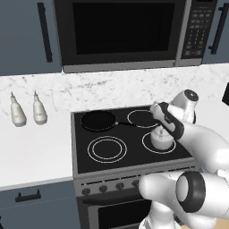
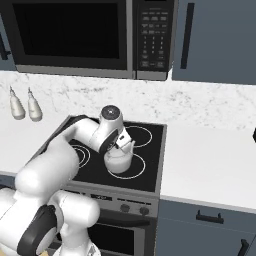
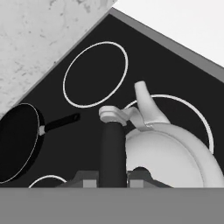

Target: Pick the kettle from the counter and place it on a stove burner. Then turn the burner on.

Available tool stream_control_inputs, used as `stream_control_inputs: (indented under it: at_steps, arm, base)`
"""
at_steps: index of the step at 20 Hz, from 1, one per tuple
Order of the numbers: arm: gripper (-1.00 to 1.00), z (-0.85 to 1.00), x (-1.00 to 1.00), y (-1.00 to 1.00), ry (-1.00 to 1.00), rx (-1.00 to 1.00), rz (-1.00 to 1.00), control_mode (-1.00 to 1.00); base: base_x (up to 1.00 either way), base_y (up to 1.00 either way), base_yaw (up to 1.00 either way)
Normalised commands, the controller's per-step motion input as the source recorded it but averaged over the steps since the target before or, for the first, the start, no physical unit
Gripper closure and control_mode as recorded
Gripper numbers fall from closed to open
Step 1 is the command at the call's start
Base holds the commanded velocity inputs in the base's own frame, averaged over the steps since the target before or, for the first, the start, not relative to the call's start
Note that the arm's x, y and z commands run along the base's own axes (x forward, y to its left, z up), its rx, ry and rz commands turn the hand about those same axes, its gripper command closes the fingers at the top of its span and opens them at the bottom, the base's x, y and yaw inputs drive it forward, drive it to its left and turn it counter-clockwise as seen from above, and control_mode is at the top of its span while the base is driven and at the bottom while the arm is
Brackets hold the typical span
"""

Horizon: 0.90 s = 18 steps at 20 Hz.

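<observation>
Kitchen wall of grey-veined marble is running behind a white counter (image 1: 31, 152), where two pale bottles (image 1: 27, 110) are standing at far left. Moving right, a black stove (image 1: 89, 163) is carrying a frying pan (image 1: 98, 120) on its back left burner, leaving the front ones free. I am holding the kettle (image 2: 118, 159) over the front right burner ring (image 3: 199, 116), ready to set it down. My gripper (image 3: 112, 177) is clamping its dark handle (image 3: 113, 153); the body is hanging just below my fingers.
</observation>
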Motion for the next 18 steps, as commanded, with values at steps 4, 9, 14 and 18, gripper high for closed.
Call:
stream_control_inputs:
  at_steps: [4,9,14,18]
  arm:
    - [1.0,0.0,0.32,-0.09,0.0,0.0,0.0,-1.0]
    - [1.0,-0.13,0.06,-0.07,0.0,0.0,0.0,-1.0]
    - [1.0,-0.37,0.0,-0.03,0.0,0.0,0.0,-1.0]
    - [1.0,-0.44,0.0,0.0,0.0,0.0,0.01,-1.0]
  base:
    - [0.0,0.0,0.0]
    - [0.0,0.0,0.0]
    - [0.0,0.0,0.0]
    - [0.0,0.0,0.0]
